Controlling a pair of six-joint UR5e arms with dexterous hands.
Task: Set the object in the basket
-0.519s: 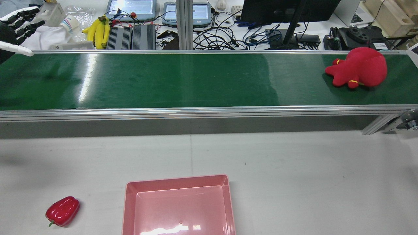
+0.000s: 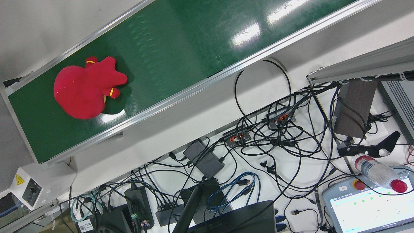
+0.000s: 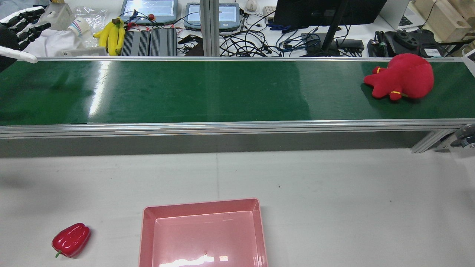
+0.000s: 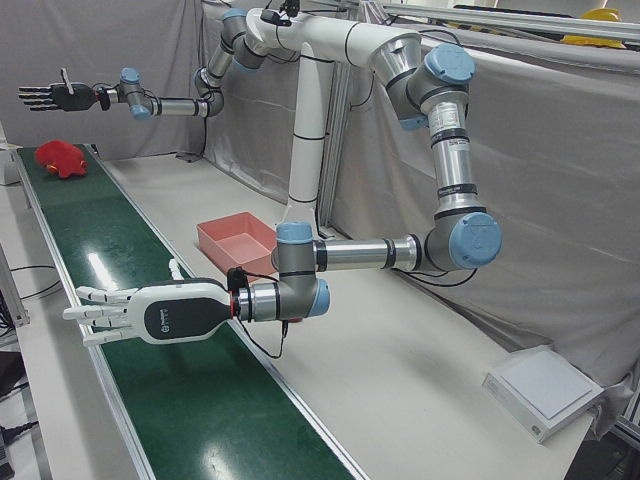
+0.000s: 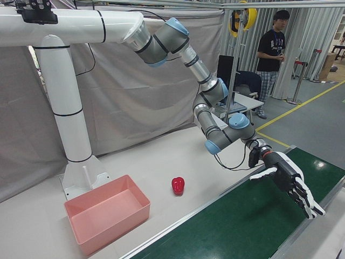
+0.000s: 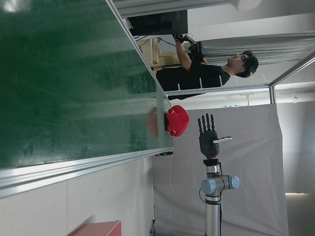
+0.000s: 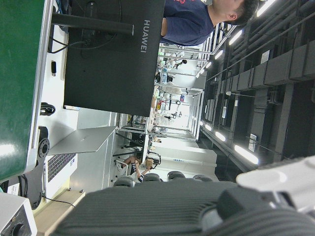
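A red plush toy lies on the green conveyor belt near its right end in the rear view; it also shows in the front view and far off in the left-front view. The pink basket stands empty on the white table, with a red bell pepper to its left. My left hand hovers open over the belt's left end, fingers spread, far from the toy. My right hand hangs open, out past the belt's right end, holding nothing.
Beyond the belt is a desk with bananas, tablets, a monitor and tangled cables. A person stands past the belt's end. The white arm pedestal rises behind the basket.
The plush toy has shifted a little to the left along the belt. My left hand has not moved.
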